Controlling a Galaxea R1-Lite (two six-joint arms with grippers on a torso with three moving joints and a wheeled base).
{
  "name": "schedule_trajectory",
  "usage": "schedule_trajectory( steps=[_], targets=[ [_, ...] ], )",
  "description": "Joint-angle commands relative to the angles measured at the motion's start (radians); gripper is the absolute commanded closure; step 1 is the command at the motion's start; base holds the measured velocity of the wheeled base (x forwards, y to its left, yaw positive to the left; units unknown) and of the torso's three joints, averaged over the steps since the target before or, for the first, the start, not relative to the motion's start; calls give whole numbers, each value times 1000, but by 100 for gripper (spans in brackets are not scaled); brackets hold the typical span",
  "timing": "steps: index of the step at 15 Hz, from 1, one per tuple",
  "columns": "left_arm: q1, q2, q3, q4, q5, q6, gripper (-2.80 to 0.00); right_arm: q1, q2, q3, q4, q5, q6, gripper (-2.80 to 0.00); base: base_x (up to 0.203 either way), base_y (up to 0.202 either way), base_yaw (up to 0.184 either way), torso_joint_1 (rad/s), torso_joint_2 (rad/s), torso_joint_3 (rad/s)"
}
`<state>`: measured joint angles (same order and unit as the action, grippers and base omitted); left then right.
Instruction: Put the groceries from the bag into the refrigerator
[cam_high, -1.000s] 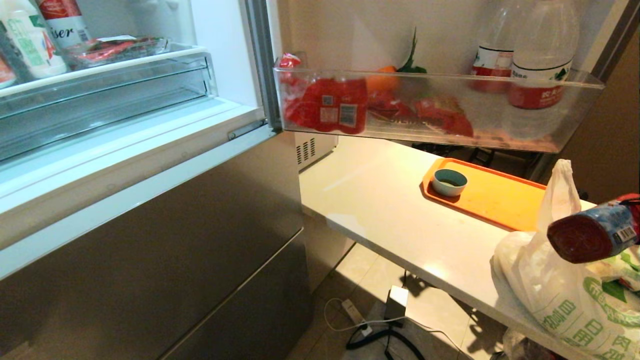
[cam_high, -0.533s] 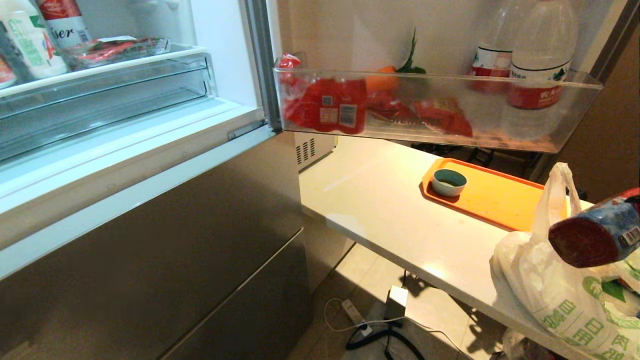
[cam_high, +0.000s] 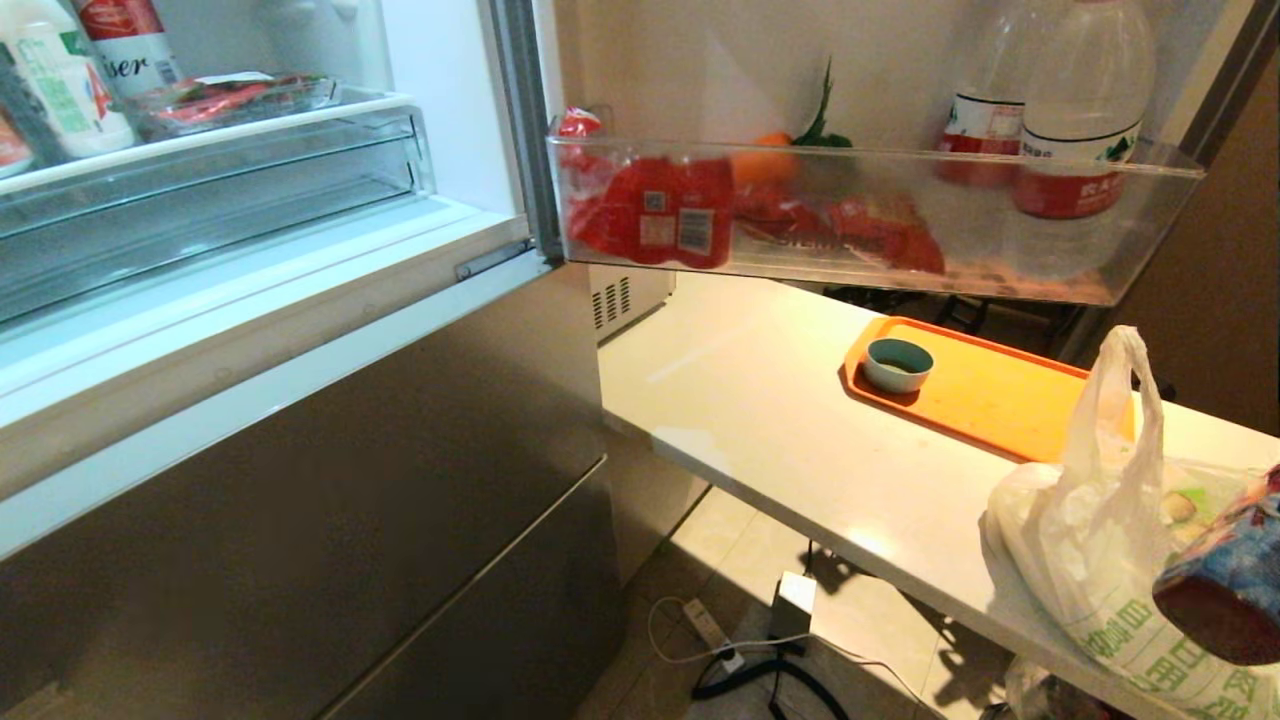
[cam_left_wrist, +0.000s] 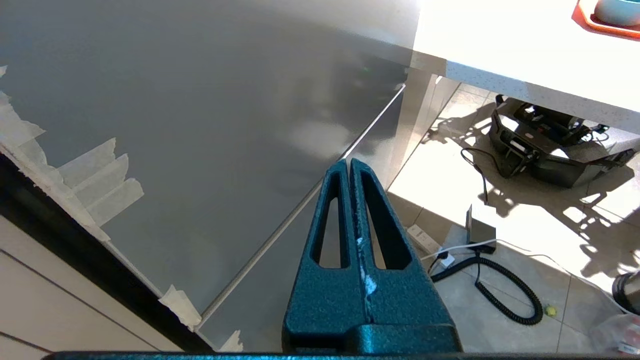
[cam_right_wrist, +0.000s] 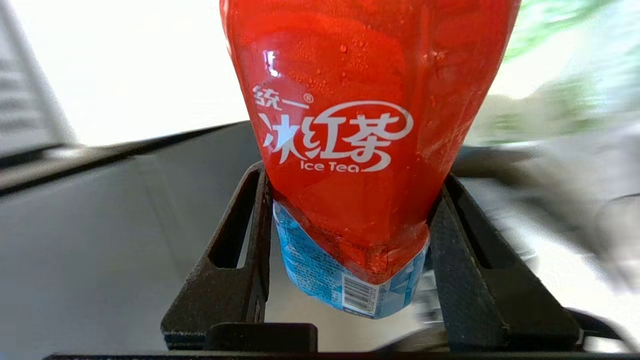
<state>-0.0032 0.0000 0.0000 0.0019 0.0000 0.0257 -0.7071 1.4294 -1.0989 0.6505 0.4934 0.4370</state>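
Note:
A red ice tea bottle (cam_right_wrist: 360, 100) with a blue label sits between the black fingers of my right gripper (cam_right_wrist: 352, 175), which is shut on its lower body. In the head view the bottle (cam_high: 1225, 585) hangs at the far right edge, in front of the white plastic bag (cam_high: 1090, 570) with green characters on the counter. More groceries show inside the bag's mouth. The refrigerator (cam_high: 300, 450) stands at the left, its upper door swung open and its white interior (cam_high: 250, 190) lit. My left gripper (cam_left_wrist: 348, 162) is shut and empty, parked low before the grey refrigerator front (cam_left_wrist: 200, 125).
The open door's clear shelf (cam_high: 900, 152) holds red packs and two water bottles (cam_high: 1085, 110) above the counter (cam_high: 760, 400). An orange tray (cam_high: 990, 390) carries a teal bowl (cam_high: 898, 363). A power strip and cables (cam_high: 760, 650) lie on the floor.
The ice tea bottle has dropped lower and moved right toward the picture's edge, its base now turned more downward. The bag's handle stands uncovered. The left arm has not moved.

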Motion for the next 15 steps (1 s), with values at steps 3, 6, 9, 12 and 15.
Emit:
schedule_trajectory(
  steps=[3, 6, 9, 12, 15],
  targets=[
    [0, 0, 0, 1, 0, 0, 0, 65, -101, 74, 1, -125, -127, 0, 0, 0, 0, 0, 0, 0],
    [0, 0, 0, 0, 0, 0, 0, 166, -140, 155, -32, -201, -190, 0, 0, 0, 0, 0, 0, 0],
    [0, 0, 0, 0, 0, 0, 0, 273, -149, 239, -163, -339, -218, 0, 0, 0, 0, 0, 0, 0],
    [0, 0, 0, 0, 0, 0, 0, 312, -110, 296, -343, -449, -300, 0, 0, 0, 0, 0, 0, 0],
    [0, 0, 0, 0, 0, 0, 0, 314, -88, 309, -415, -455, -374, 0, 0, 0, 0, 0, 0, 0]
  ],
)
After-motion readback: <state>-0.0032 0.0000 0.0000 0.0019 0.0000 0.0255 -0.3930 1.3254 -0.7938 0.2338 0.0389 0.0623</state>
